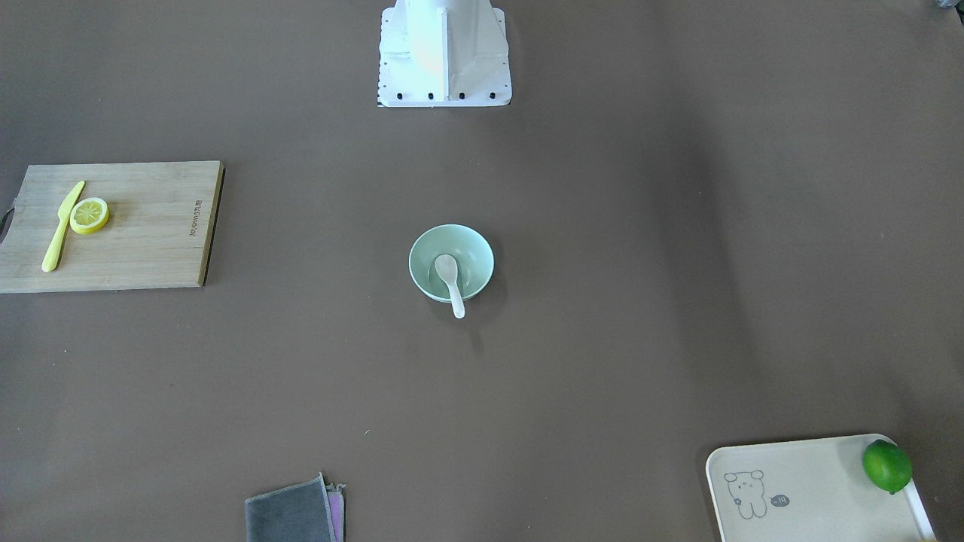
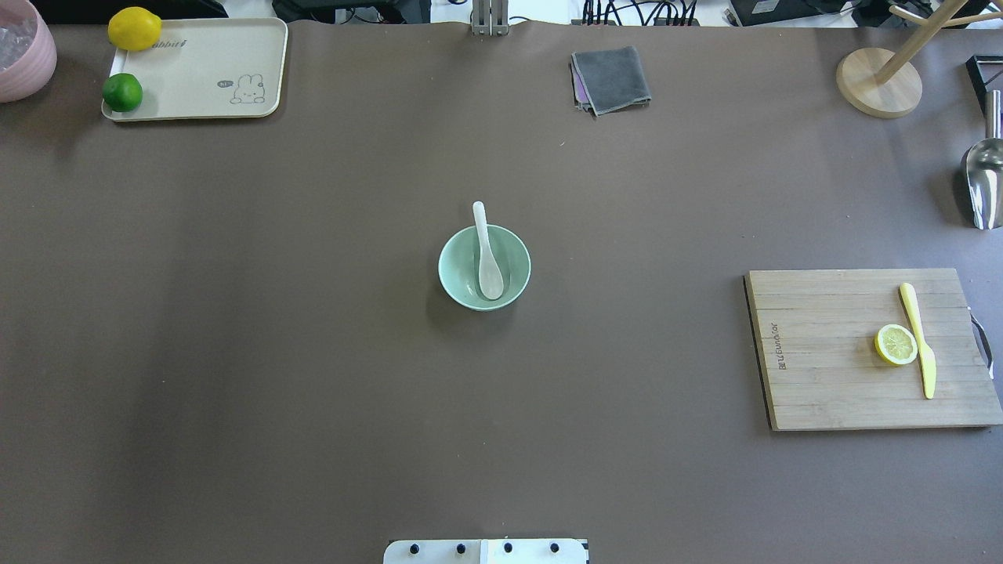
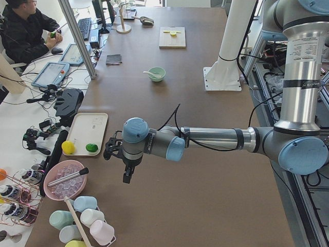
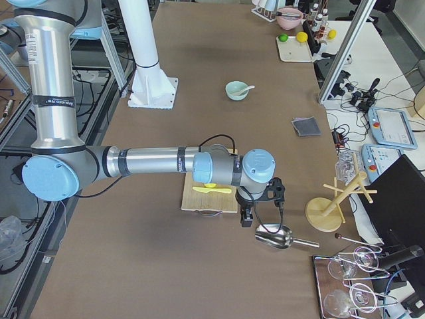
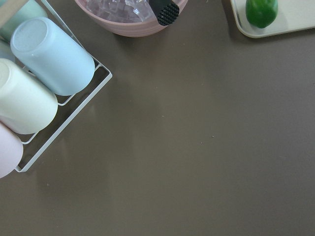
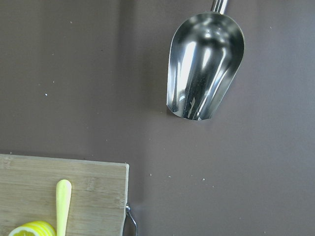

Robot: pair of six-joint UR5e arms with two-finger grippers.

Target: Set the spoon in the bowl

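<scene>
The white spoon [image 2: 487, 254] lies in the pale mint-green bowl [image 2: 458, 270] at the middle of the table. Its scoop rests inside and its handle sticks out over the far rim. Both also show in the front-facing view, the spoon [image 1: 450, 282] in the bowl [image 1: 473, 256]. My left gripper [image 3: 126, 179] hangs over the table's left end, far from the bowl [image 3: 157, 74]; I cannot tell if it is open or shut. My right gripper [image 4: 247, 216] hangs over the right end by the cutting board; I cannot tell its state either.
A wooden cutting board [image 2: 831, 352] carries a lemon slice [image 2: 896, 345] and a yellow knife [image 2: 918, 338]. A cream tray [image 2: 204, 74] holds a lime and a lemon. A grey cloth [image 2: 611, 78], a metal scoop [image 6: 205, 66], a pink ice bowl [image 5: 130, 17] and a cup rack [image 5: 39, 73] stand at the edges.
</scene>
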